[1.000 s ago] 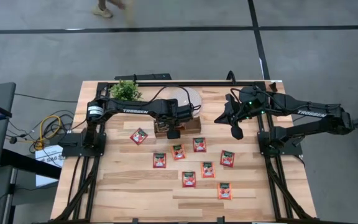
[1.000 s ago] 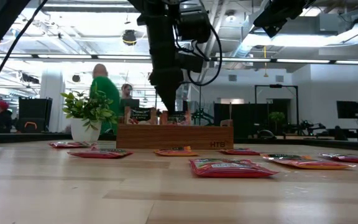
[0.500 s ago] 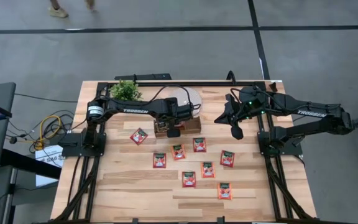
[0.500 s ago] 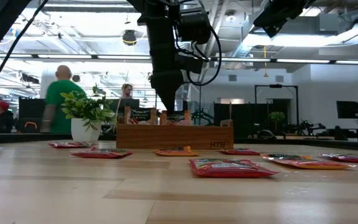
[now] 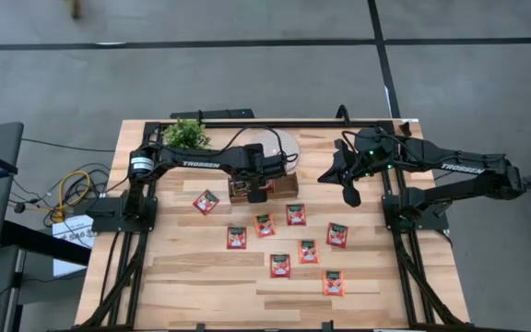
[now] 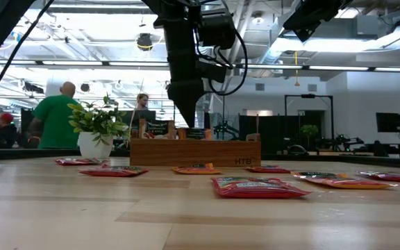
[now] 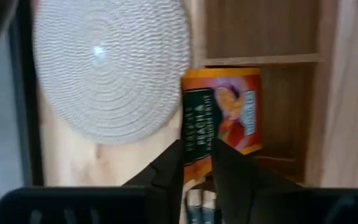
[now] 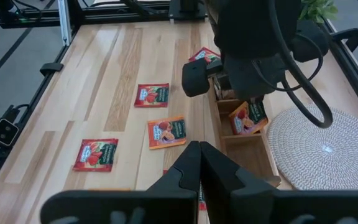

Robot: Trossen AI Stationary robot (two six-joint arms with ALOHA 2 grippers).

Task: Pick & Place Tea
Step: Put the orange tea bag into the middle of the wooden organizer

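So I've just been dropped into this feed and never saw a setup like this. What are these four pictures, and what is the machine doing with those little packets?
Two dark robot arms work at a wooden table. One picture looks straight down, one looks level across the tabletop, and one camera rides on each wrist.

The left gripper hangs over the wooden tray, its fingers around an orange tea sachet standing upright in one compartment. They are opening to let it go.

The right gripper waits shut, raised off to the right, holding nothing.

Eight more red and orange sachets lie flat on the table. Beside the tray are a round white disc and a small potted plant.
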